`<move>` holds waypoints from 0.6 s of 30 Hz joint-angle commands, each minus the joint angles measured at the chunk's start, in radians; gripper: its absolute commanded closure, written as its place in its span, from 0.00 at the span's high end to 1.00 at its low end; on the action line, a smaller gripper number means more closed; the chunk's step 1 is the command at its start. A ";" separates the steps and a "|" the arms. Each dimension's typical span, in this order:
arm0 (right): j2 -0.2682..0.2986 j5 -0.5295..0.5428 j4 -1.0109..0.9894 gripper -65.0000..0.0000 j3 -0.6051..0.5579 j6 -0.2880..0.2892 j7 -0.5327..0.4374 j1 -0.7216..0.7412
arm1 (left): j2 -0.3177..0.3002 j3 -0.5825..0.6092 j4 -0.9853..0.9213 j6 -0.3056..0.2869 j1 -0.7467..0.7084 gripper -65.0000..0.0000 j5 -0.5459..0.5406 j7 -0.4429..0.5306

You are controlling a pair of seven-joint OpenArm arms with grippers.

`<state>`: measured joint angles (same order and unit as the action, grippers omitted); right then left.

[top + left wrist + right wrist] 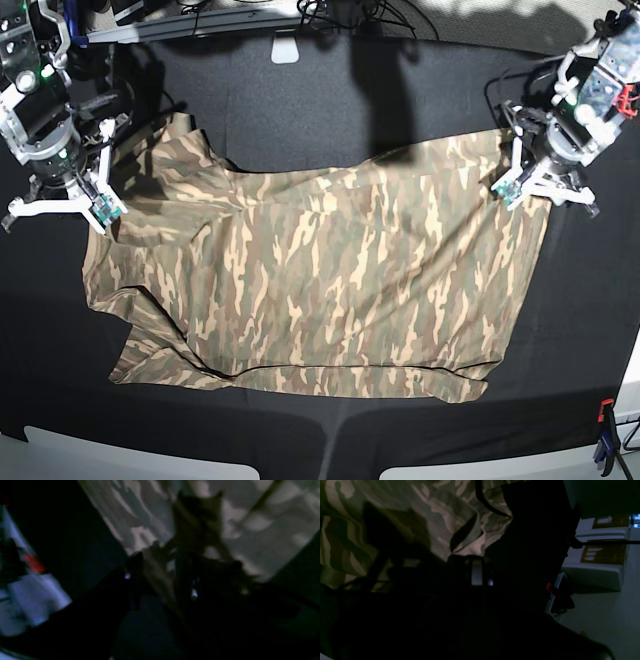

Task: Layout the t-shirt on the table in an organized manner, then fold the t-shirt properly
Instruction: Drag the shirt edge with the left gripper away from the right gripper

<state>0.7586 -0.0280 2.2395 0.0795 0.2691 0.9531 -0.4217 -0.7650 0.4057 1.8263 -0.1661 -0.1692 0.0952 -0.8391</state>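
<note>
Both arms over t-shirt (320, 290), spread on table (330, 110). Right gripper (100, 205) pinched tight at shirt's edge; left gripper (512, 188) at opposite corner, width unclear.

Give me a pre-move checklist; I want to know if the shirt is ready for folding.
1. Shirt on table: ok.
2. Spread flat: not ok, its near corner on the right arm's side is bunched and tucked.
3. Near hem straight: not ok, it is wavy.
4. Left tool clear of cloth: cannot tell, at the shirt's far corner.
5. Right tool clear of cloth: cannot tell; shut at the shirt's edge.
</note>
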 commanded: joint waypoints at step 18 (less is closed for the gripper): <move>0.014 -0.016 0.016 0.00 0.010 -0.005 -0.011 0.006 | -0.163 -0.008 0.129 -0.021 -0.302 0.34 0.278 0.259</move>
<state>0.7563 -0.0257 2.2395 0.0795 0.2695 0.9535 -0.4213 -0.9119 0.4049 1.9461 -0.1940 -0.4732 0.3653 -0.5800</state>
